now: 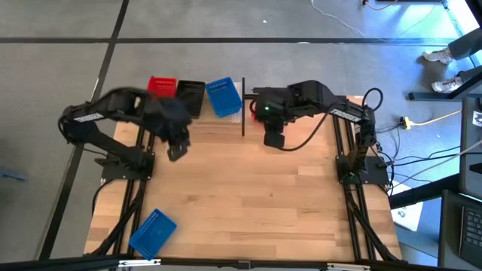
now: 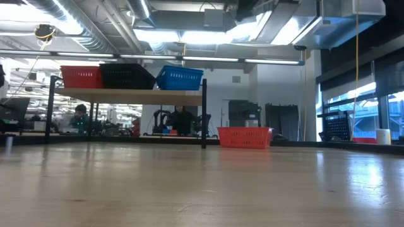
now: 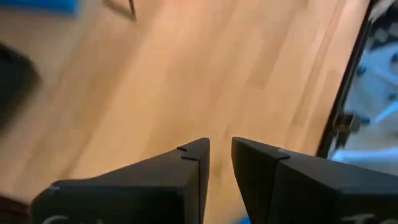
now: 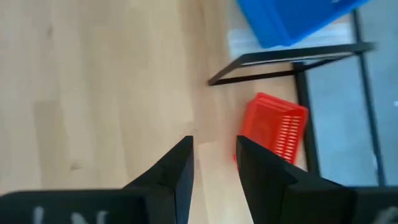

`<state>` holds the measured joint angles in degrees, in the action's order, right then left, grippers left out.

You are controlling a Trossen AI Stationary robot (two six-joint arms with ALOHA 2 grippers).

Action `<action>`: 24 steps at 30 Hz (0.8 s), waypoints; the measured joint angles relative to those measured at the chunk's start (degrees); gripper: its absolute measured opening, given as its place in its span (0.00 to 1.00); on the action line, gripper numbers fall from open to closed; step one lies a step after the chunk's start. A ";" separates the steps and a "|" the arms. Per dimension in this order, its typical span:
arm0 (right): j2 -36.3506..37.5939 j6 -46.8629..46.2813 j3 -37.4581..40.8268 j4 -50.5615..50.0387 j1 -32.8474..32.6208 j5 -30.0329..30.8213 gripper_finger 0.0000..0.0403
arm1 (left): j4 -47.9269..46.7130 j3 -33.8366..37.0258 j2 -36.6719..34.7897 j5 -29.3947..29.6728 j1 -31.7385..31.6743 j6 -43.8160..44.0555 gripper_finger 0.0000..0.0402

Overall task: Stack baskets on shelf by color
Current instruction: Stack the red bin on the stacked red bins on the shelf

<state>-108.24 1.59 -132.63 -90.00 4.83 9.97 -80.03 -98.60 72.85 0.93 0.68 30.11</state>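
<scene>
The shelf [image 2: 126, 96] stands at the table's far edge and carries a red basket [image 2: 81, 77], a black basket [image 2: 126, 76] and a blue basket [image 2: 179, 78] side by side. Another red basket [image 2: 245, 137] rests on the tabletop just right of the shelf's post. A second blue basket [image 1: 153, 232] lies at the table's near left corner. My left gripper [image 1: 177, 153] hovers in front of the shelf, narrowly open and empty. My right gripper [image 1: 273, 140] is open and empty above the table, with the loose red basket [image 4: 273, 127] just beyond its fingertips.
The shelf's black post [image 1: 243, 105] stands between the two grippers. Bare tabletop [image 1: 248, 196] stretches across the middle and near right. Cables [image 1: 422, 120] and stands lie on the floor off the table's right side. A person [image 2: 80, 115] sits far back in the room.
</scene>
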 joint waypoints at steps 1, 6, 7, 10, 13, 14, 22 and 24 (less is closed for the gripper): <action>0.03 0.62 0.40 0.03 0.14 -1.28 0.30 | -0.73 0.92 0.06 0.00 1.93 2.03 0.15; 0.06 2.70 3.01 -0.02 0.29 -5.76 0.30 | -2.69 5.89 0.05 -1.11 10.91 13.12 0.15; 0.06 3.00 3.40 0.01 0.29 -5.78 0.30 | -2.98 6.83 0.07 -1.14 12.35 15.26 0.15; 0.14 3.16 5.36 0.01 0.82 -7.80 0.30 | -3.57 9.44 0.06 -1.14 16.86 21.43 0.15; 0.29 3.10 8.24 0.05 2.11 -8.67 0.30 | -3.54 11.01 0.07 -1.14 21.25 27.21 0.15; 0.42 3.10 9.46 0.04 2.68 -8.67 0.30 | -3.50 11.45 0.07 -1.12 22.74 28.89 0.15; 0.45 1.52 21.70 1.92 7.40 -8.65 0.30 | -3.52 12.76 0.07 3.92 34.93 44.94 0.15; 0.45 0.35 24.90 6.39 9.00 -8.66 0.30 | -3.52 12.76 0.07 5.20 37.21 48.36 0.15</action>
<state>-107.79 1.94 -107.73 -83.61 13.83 1.31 -83.55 -85.84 72.92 6.13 37.89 78.47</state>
